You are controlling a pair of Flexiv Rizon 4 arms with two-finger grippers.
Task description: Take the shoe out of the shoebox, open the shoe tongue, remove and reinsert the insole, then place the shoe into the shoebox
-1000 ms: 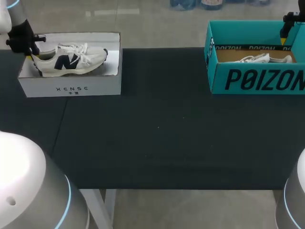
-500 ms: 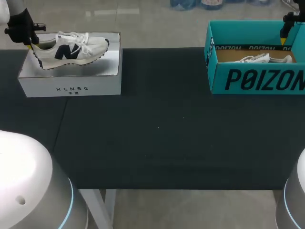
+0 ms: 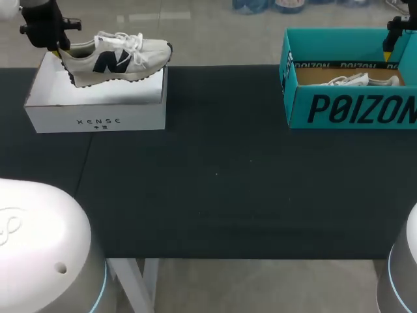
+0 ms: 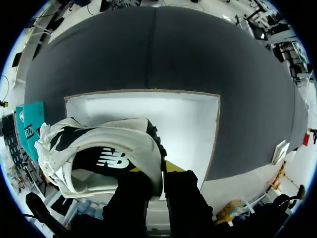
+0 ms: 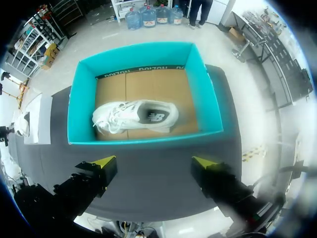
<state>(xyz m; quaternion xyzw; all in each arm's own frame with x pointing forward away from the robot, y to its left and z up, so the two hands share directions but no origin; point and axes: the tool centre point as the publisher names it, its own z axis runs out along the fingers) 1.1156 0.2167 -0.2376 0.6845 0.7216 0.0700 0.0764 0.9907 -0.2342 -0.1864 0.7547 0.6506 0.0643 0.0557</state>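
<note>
Raised since a second ago: shoe (image 3: 120, 59), up out of the white shoebox (image 3: 98, 116) with the left gripper (image 3: 60, 52), and shifted a little toward the table's middle. Right gripper (image 5: 153, 162) unmoved.

1. Table mat (image 3: 228, 189): dark, nearest; both boxes stand at its far edge.
2. White shoebox: far left, open, floor bare.
3. Shoe: grey-white with dark side mark, held in the air above the white shoebox, sole down, heel at the left gripper, toe over the box's right wall.
4. Left gripper: fingers pinching the shoe's heel rim from both sides; the rest of the shoe reaches out ahead of it.
5. Teal box (image 3: 352, 107): far right, open.
6. Second shoe (image 3: 361, 80): white, lying on the teal box's cardboard floor.
7. Right gripper: fingers spread wide, gripping nothing, above the teal box's far right corner.
</note>
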